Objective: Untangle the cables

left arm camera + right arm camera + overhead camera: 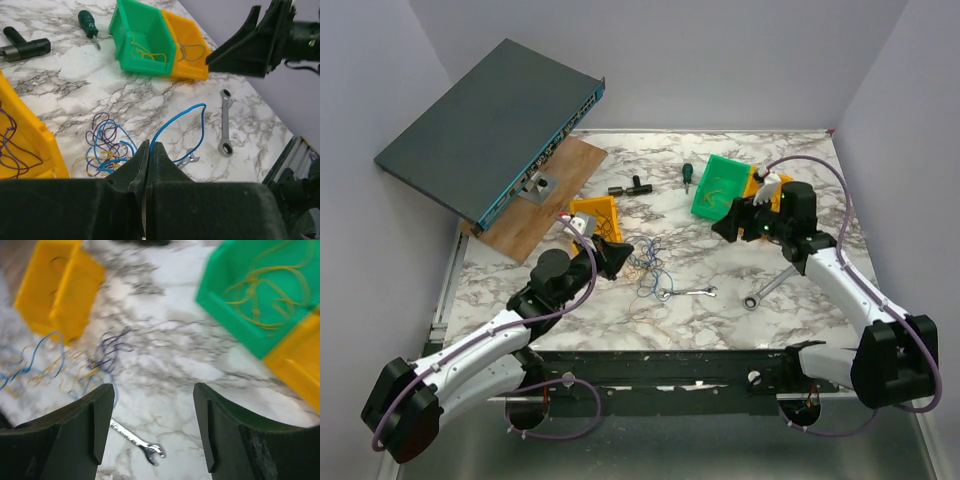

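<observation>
The cables (645, 265) are a loose bunch of thin blue, purple and orange-yellow loops on the marble table between the arms. They also show in the left wrist view (105, 147) and, blurred, in the right wrist view (100, 355). My left gripper (615, 258) is shut on one blue wire (192, 125), which arcs up from the closed jaws (150, 146) out to the right. My right gripper (732, 220) hovers beside the green bin, open and empty (152, 390), well right of the bunch.
A green bin (718, 185) holds yellow wires, with a yellow bin (760, 185) to the right of it. Another yellow bin (595, 218) stands by my left gripper. A small wrench (698, 291), a ratchet wrench (765, 290), a screwdriver (688, 175) and a black tool (630, 187) lie around. A network switch (490, 125) leans at the back left.
</observation>
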Tool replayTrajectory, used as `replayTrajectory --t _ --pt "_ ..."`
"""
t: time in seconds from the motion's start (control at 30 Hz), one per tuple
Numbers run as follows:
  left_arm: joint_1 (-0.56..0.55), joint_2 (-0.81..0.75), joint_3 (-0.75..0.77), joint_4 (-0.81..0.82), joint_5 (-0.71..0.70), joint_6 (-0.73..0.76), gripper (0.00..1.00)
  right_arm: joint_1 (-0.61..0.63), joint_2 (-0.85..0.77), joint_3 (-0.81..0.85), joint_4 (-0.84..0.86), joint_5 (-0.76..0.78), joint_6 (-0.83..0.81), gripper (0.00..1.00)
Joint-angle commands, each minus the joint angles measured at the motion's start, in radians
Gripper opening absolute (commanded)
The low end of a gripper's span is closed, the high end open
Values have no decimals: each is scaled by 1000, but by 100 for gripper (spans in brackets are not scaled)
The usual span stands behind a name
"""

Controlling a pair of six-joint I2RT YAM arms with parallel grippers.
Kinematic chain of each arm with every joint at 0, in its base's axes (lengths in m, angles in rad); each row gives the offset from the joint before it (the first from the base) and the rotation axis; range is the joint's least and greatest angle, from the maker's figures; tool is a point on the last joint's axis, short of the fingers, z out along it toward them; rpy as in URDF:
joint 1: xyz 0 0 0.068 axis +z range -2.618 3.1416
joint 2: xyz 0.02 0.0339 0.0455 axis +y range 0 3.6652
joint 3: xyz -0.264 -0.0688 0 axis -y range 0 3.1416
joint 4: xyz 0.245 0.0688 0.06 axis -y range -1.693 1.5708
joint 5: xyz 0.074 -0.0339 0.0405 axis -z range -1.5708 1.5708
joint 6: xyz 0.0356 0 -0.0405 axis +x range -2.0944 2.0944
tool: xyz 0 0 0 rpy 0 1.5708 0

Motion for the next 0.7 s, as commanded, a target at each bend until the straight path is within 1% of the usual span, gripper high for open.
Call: replayTrajectory --t 0.0,0.13,0.3,0.37,0.5,0.57,0.67 --pt "-7 -34 124 -124 41 -68 0 74 -61 -56 161 -422 -89 72" --pt "-7 -36 224 -230 57 -100 0 163 -74 -117 314 -447 -81 74" --pt "-8 -7 321 -299 87 -111 0 240 -34 -154 442 -471 -76 74" --pt "-7 14 346 -302 107 -105 0 263 -40 -181 543 -454 -34 75" --pt "-9 89 399 -334 155 -82 0 286 -71 -217 697 -479 49 76" --pt "-12 130 423 -347 179 -70 0 295 -87 -221 731 -487 79 77" --pt "-20 180 450 -344 199 -64 0 323 -93 -196 695 -503 72 78"
